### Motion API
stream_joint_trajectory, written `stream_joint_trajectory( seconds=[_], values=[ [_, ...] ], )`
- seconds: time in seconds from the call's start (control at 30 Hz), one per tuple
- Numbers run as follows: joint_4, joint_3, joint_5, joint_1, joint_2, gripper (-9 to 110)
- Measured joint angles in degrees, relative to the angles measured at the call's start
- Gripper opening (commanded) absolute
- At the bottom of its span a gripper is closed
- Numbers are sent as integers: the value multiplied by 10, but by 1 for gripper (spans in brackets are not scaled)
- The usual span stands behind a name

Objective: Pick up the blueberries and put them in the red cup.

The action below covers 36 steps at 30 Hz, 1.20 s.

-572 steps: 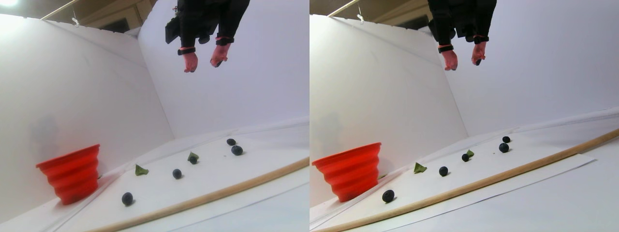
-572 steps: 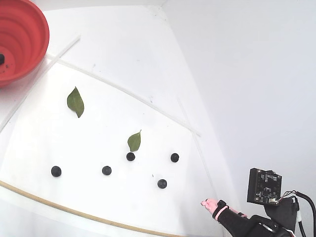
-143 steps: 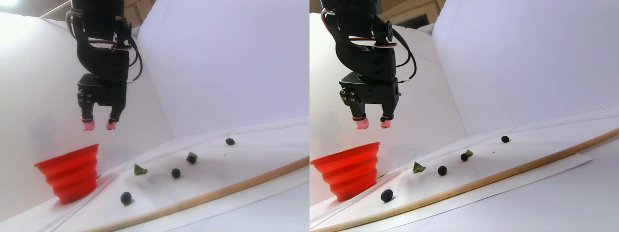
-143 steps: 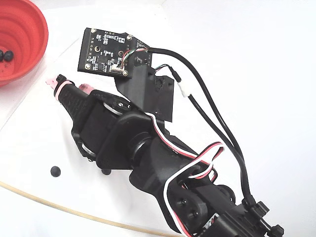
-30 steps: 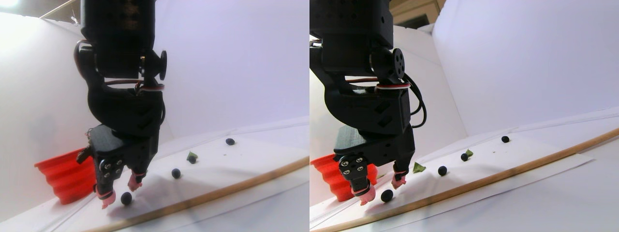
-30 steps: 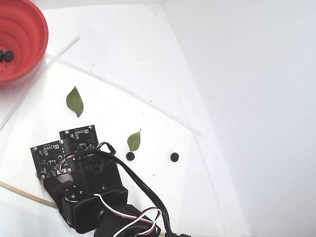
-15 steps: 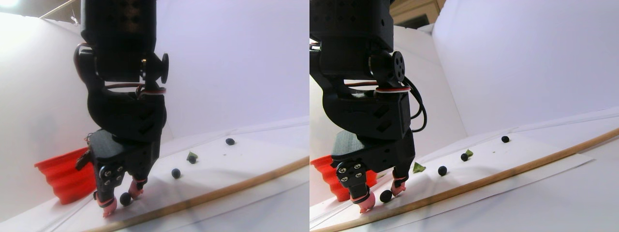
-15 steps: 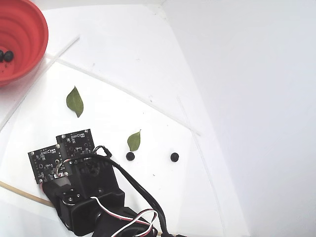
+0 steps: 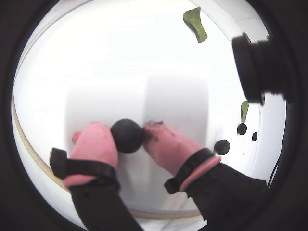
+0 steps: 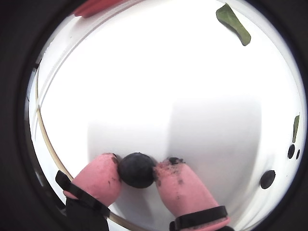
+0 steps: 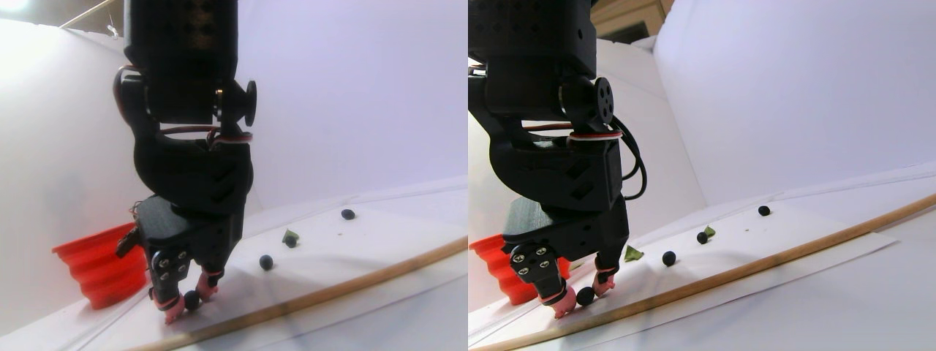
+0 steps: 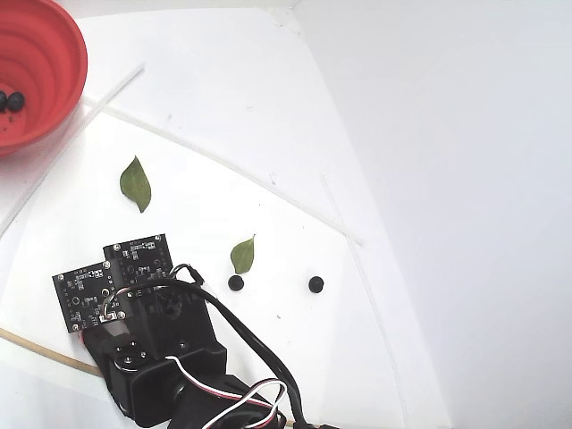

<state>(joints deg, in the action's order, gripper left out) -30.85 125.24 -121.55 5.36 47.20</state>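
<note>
Pinching one of the blueberries (image 9: pixel 126 135) between its pink fingertips (image 9: pixel 96 139), the gripper (image 10: pixel 137 169) sits low on the white sheet (image 12: pixel 206 179); the red cup (image 12: pixel 40 71) stands well apart.

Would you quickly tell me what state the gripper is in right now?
Gripper: shut on a blueberry, pinched between its two pink fingertips just above the white sheet.
</note>
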Motion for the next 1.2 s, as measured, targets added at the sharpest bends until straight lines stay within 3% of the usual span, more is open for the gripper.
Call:
stream_joint_trajectory(
  seconds=[1.2],
  values=[
    [54, 1, 87, 26, 128, 12]
  ],
)
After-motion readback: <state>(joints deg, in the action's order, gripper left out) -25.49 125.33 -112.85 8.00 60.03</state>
